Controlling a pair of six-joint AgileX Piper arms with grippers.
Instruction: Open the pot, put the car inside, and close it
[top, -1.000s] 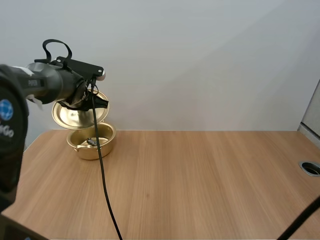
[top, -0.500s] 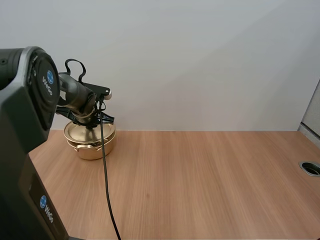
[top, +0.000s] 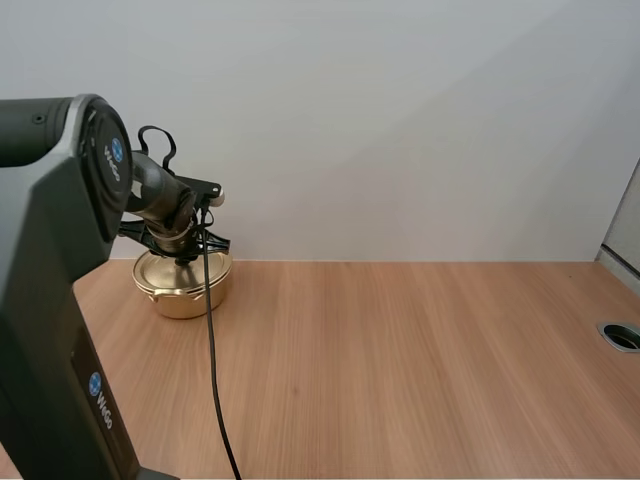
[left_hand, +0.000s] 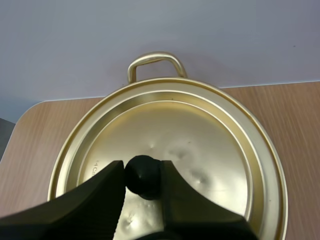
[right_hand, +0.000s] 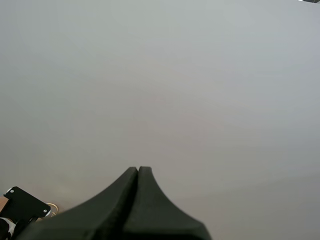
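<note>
The gold pot (top: 186, 296) stands at the far left of the table, and its gold lid (top: 168, 268) lies flat on the rim. My left gripper (top: 189, 256) is right above it, shut on the lid's black knob (left_hand: 143, 176). In the left wrist view my gripper (left_hand: 142, 172) pinches the knob between both fingers; the lid (left_hand: 200, 160) covers the whole pot and one loop handle (left_hand: 155, 61) sticks out beyond it. What is inside the pot is hidden. My right gripper (right_hand: 138, 171) is shut on nothing and faces a plain wall.
The wooden table (top: 400, 360) stretches bare to the right of the pot. A round cable hole (top: 622, 336) sits at its right edge. The wall stands close behind the pot.
My left gripper has carried the lid from a tilted hold above the open pot down onto the rim. The small dark thing in the pot is now covered.
</note>
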